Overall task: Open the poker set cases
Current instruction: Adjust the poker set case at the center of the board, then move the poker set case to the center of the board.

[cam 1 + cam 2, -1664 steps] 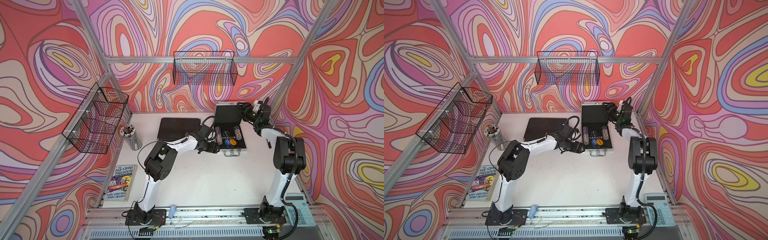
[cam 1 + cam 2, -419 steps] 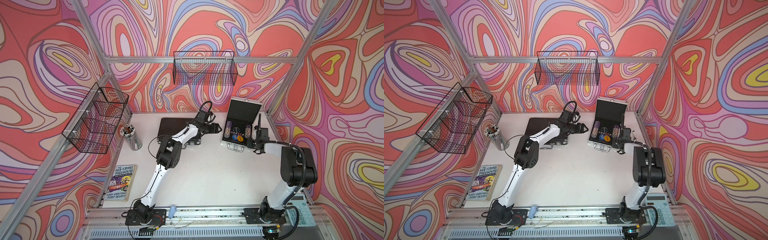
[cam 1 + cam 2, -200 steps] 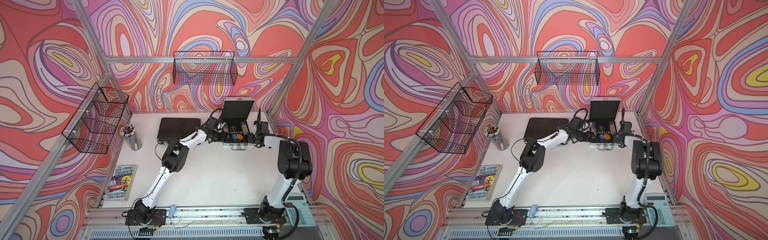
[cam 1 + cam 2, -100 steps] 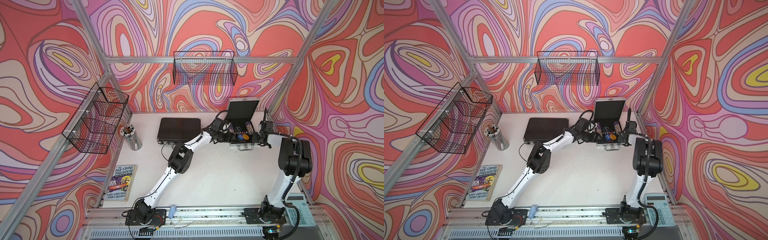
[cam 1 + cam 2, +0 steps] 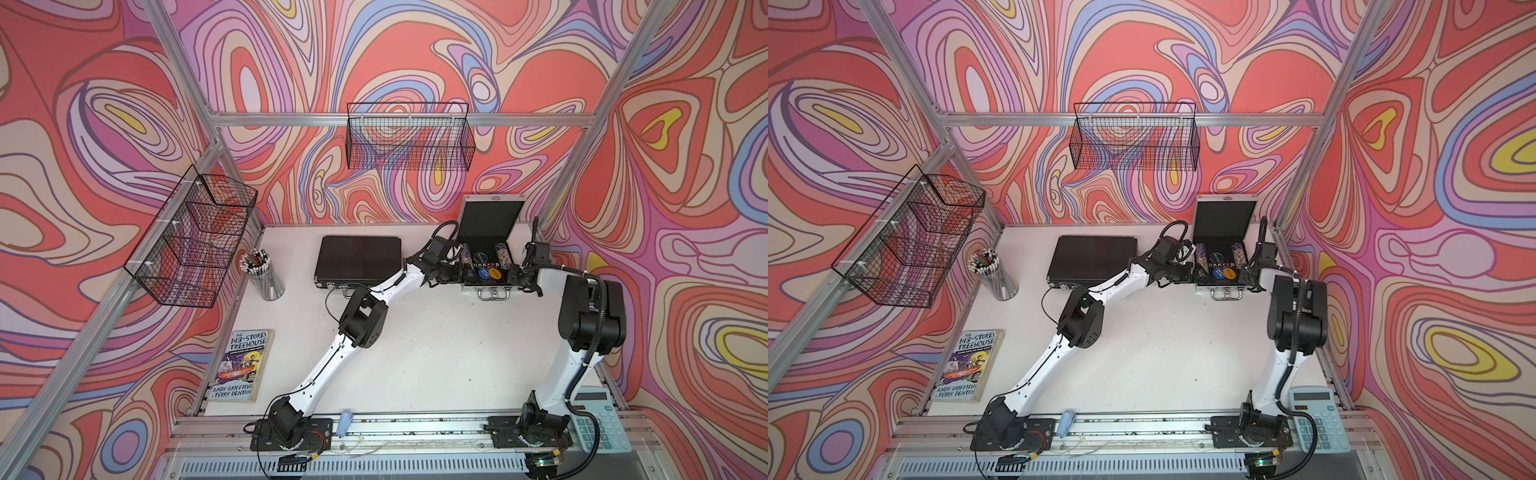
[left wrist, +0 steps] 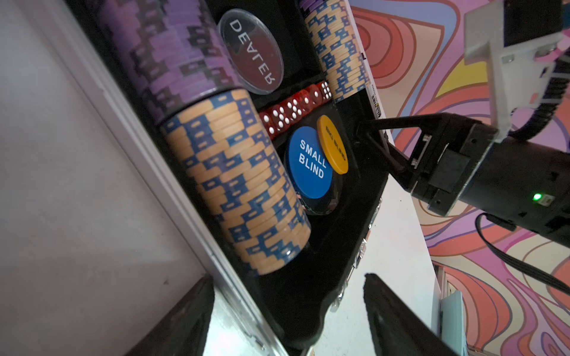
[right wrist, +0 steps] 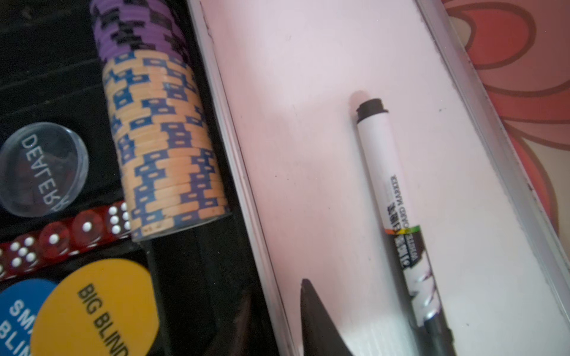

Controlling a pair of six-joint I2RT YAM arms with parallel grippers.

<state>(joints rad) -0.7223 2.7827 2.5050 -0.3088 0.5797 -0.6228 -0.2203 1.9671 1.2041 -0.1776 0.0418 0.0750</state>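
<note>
Standing open at the table's [image 5: 436,340] back right, the silver case [image 5: 490,224] holds a button [image 6: 251,51] marked "DEALER", a blue disc [image 6: 308,163] "SMALL BLIND", a yellow disc [image 7: 95,311] "BIG BLIND". The left gripper [image 6: 288,277] gapes astride its corner; the right gripper [image 6: 362,131] pinches its wall. The black case [image 5: 359,259] lies shut beside it.

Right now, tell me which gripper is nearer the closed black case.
Left. The left gripper sits at the side of the silver case that faces the black case; the right gripper is at the silver case's opposite side, farther off.
</note>
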